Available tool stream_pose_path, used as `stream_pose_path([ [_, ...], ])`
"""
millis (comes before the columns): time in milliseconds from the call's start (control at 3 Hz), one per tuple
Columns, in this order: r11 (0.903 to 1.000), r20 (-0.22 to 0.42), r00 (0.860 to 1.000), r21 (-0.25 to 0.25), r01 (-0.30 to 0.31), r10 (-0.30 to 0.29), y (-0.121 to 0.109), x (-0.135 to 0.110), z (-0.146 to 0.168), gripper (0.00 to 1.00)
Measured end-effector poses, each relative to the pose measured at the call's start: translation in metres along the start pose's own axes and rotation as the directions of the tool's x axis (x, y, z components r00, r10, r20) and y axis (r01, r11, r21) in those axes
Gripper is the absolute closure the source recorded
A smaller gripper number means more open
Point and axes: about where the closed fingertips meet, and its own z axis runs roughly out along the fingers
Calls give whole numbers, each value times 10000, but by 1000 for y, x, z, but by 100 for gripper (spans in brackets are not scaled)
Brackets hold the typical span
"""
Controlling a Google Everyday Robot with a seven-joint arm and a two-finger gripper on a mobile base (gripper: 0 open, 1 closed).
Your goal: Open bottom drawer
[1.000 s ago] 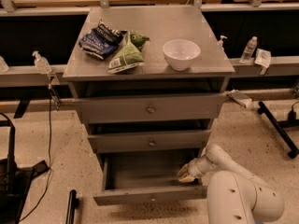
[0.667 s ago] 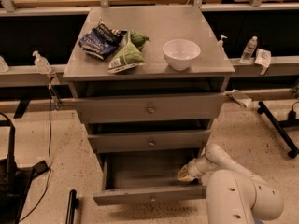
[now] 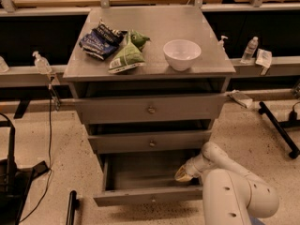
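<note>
**Little has moved: drawer out, gripper at its right side**

Hardly anything differs from a second ago. You see the bottom drawer (image 3: 147, 196) pulled out as far as before, and the gripper (image 3: 185, 174) sits at the same spot over the right end of its tray, perhaps a touch further left. Its pale tip lies just inside the drawer's right wall. The tool is pressed together; you cannot tell whether it touches the metal. The white, rounded arm (image 3: 234, 191) reaches in from the lower right.

The drawer is the lowest of three in the grey metal cabinet (image 3: 154, 25). Its tray is plain, flat grey sheet, with nothing in the part you can see. Its narrow front panel carries a small round knob (image 3: 153, 200). The middle drawer (image 3: 151, 141) and the top drawer (image 3: 150, 108) above it are partly open, each with a like knob.

On the smooth cabinet top stands a round white bowl (image 3: 182, 54); what it holds, if anything, does not show. Left of it lie a crumpled blue bag (image 3: 101, 41) and a green bag (image 3: 127, 57), touching each other. The floor (image 3: 70, 163) is pale and speckled.
</note>
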Motion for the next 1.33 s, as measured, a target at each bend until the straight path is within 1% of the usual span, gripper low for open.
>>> stream_pose_path([
  [333,9999,29,10000,-169,35,-35,0,-4,5,100],
  [667,9991,50,9997,-346,-236,237,15,-1,12,100],
  [1000,9969,-176,9980,-502,-614,606,38,6,10,100],
  [1333,9902,-607,9925,-844,-1110,1061,73,5,-2,100],
])
